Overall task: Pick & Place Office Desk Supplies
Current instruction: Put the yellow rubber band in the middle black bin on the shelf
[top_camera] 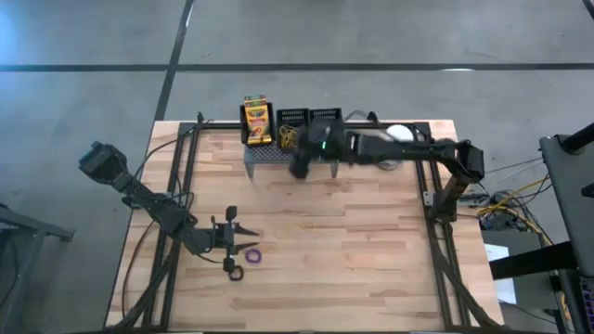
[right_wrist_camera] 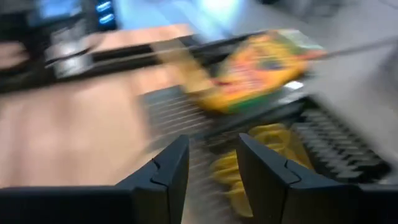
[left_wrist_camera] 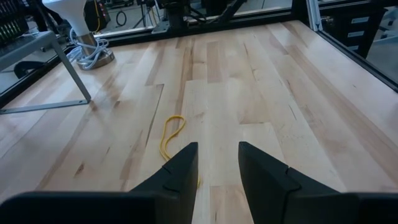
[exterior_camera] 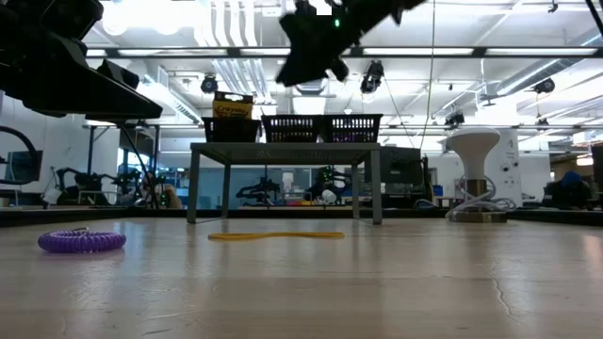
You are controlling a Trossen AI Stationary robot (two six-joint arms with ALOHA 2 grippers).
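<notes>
My left gripper point(top_camera: 249, 238) point(left_wrist_camera: 217, 168) hovers open over the table's near-left part, fingers pointing toward the right edge. Just near of it lie a purple coiled loop point(top_camera: 252, 254) point(exterior_camera: 82, 241) and a black loop point(top_camera: 236, 274). A yellow loop point(left_wrist_camera: 171, 134) point(exterior_camera: 276, 235) lies flat ahead of it. My right gripper point(top_camera: 299, 169) point(exterior_camera: 316, 47) point(right_wrist_camera: 212, 168) is open and empty, high above the grey stand's front. Three black mesh bins point(top_camera: 291, 121) point(exterior_camera: 292, 127) stand on the stand; the left one holds a crayon box point(top_camera: 256, 121) point(right_wrist_camera: 267, 62), the middle one yellow loops point(top_camera: 288, 137) point(right_wrist_camera: 249, 162).
The grey perforated stand point(top_camera: 274, 156) point(exterior_camera: 285, 151) sits at the table's far edge on thin legs point(left_wrist_camera: 74, 74). A white round object with a cable point(top_camera: 399, 133) point(exterior_camera: 471, 151) point(left_wrist_camera: 78, 18) stands at the far right. Bare wood spans the table's middle and right point(top_camera: 371, 250).
</notes>
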